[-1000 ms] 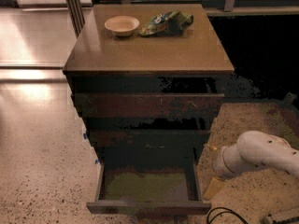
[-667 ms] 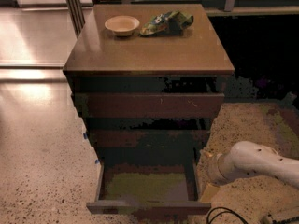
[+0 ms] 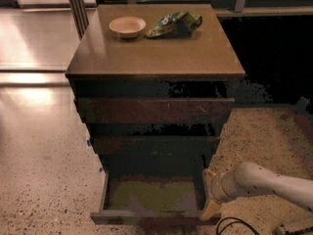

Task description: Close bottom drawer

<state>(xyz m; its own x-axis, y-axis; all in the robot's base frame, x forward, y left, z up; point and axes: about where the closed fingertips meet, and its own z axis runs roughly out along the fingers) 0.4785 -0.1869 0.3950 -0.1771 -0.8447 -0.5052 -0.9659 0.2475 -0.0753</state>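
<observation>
Lower right, the one gripper (image 3: 210, 192), jaws apart, sits just beside the open bottom drawer (image 3: 151, 195), lowest of three.

A smooth, off-white tubular arm (image 3: 266, 184) with a rounded wrist is shown ending in a pale yellow gripper (image 3: 211, 196), seen just beside the right front corner of the bottom drawer (image 3: 146, 217), with a dark cable (image 3: 230, 223) looped below.

3 drawers (image 3: 154, 110) | 1 bowl (image 3: 127, 26) | 1 bag (image 3: 175, 24) | 1 hand (image 3: 210, 194) by bottom drawer (image 3: 152, 196)
</observation>
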